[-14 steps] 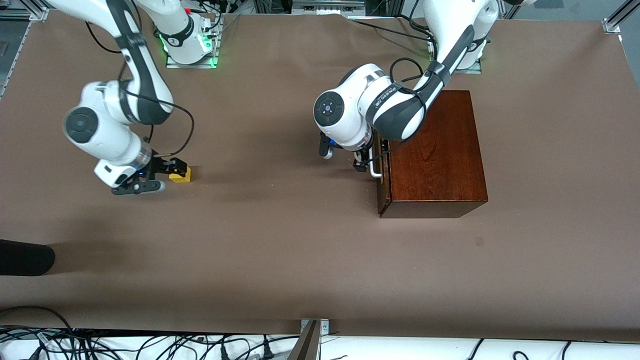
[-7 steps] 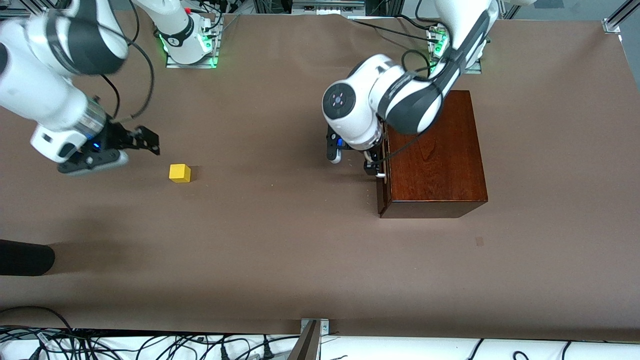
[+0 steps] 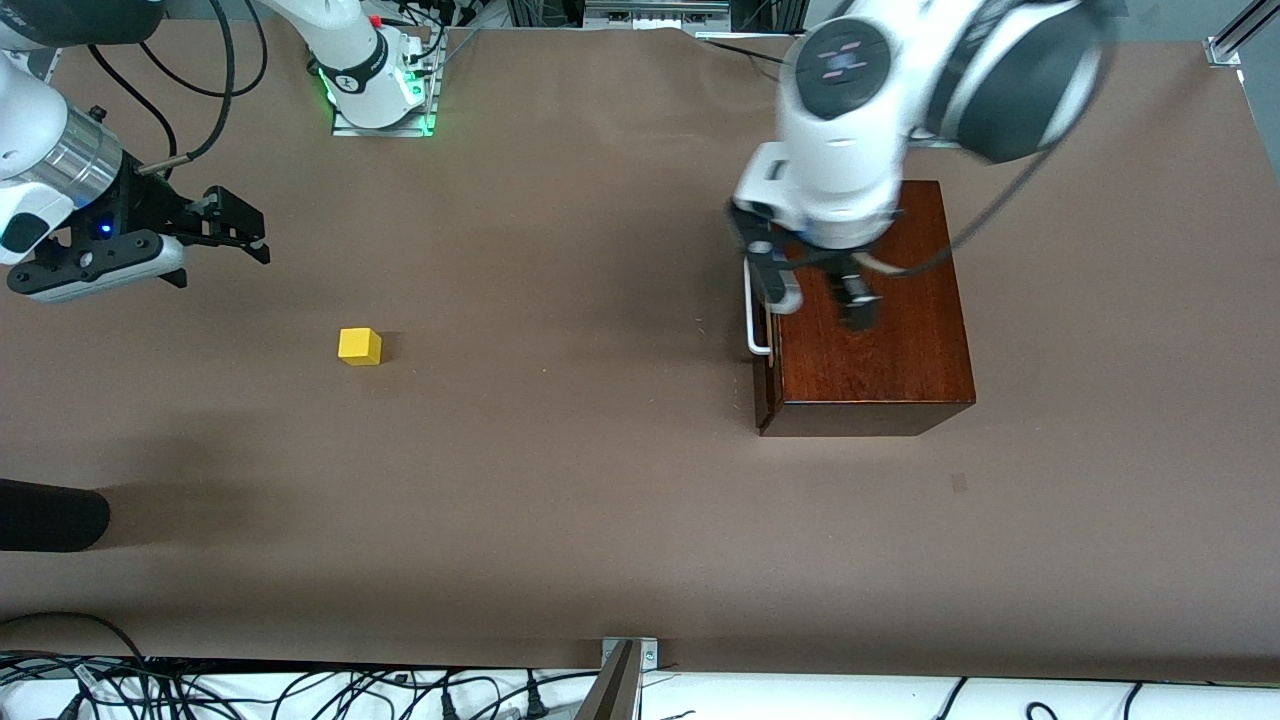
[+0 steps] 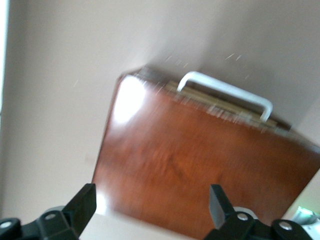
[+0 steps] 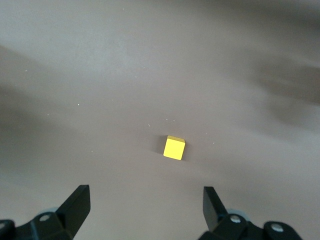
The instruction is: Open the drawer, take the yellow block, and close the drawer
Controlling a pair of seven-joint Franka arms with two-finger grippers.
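Block (image 3: 359, 346) sits alone on the bare brown table (image 3: 560, 500), toward my right arm's end, well apart from the box (image 3: 870, 310). My right gripper (image 3: 205, 232) hangs in the air over the table near that end, fingers spread wide and empty; the right wrist view shows the block on the table between and ahead of my fingertips, so this arm is clearly the nearer one. It's a cube, so no long axis to line up with.

Drawer (image 3: 763, 330) looks shut, front flush with the box, white handle (image 3: 752, 310) facing my right arm's end. My left gripper (image 3: 815, 295) is over the box top, fingers open, holding nothing (handle untouched).

Judgement: all three steps look done, block out, drawer shut. Plenty of room around the block.
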